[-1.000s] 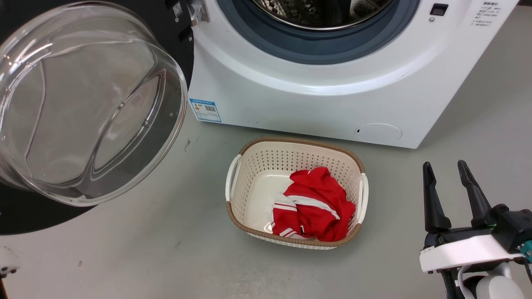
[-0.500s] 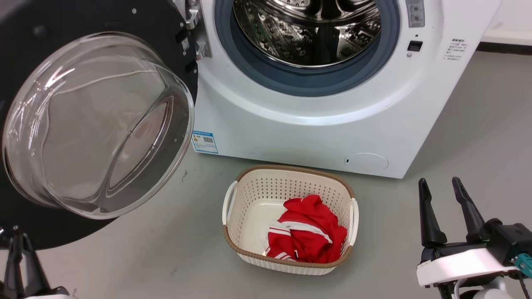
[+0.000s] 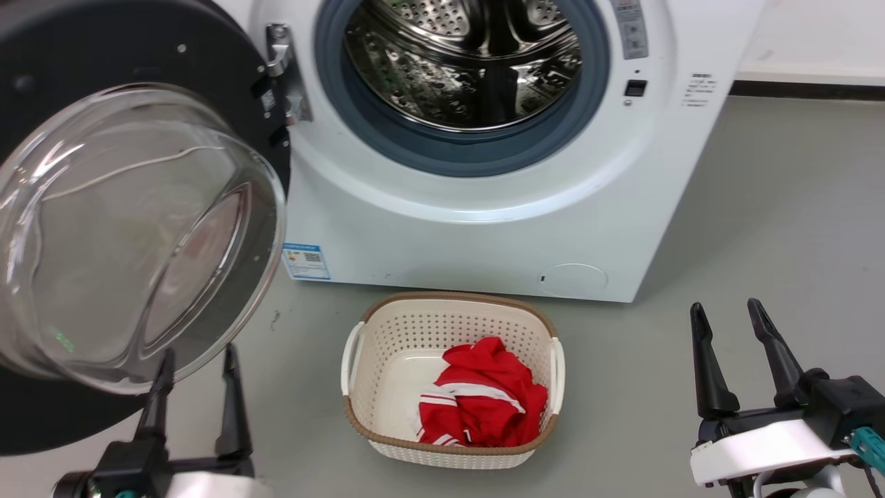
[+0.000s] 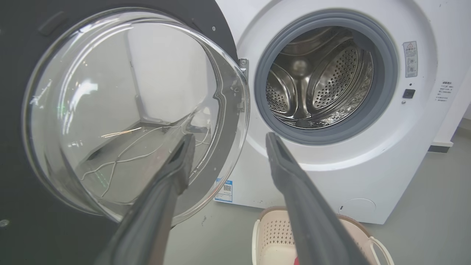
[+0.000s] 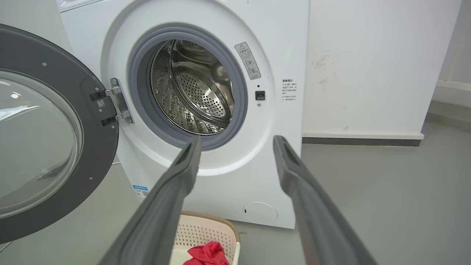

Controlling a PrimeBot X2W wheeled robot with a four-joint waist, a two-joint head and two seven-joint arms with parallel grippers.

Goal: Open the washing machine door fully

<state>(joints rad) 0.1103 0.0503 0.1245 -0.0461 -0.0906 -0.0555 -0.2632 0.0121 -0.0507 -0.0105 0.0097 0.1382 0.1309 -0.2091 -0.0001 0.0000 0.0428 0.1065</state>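
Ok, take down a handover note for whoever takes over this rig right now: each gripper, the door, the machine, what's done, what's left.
Left gripper: open, empty, low before the glass bowl of the washing machine door; contact cannot be told.
Right gripper: open, empty, apart from the washing machine.
Door: swung wide to the left on its hinge, opening uncovered. Laundry basket with a red garment stands before the machine.
Done: door unlatched and wide open.
Left: probably only confirming it is at its stop; if not, nudge it outward.
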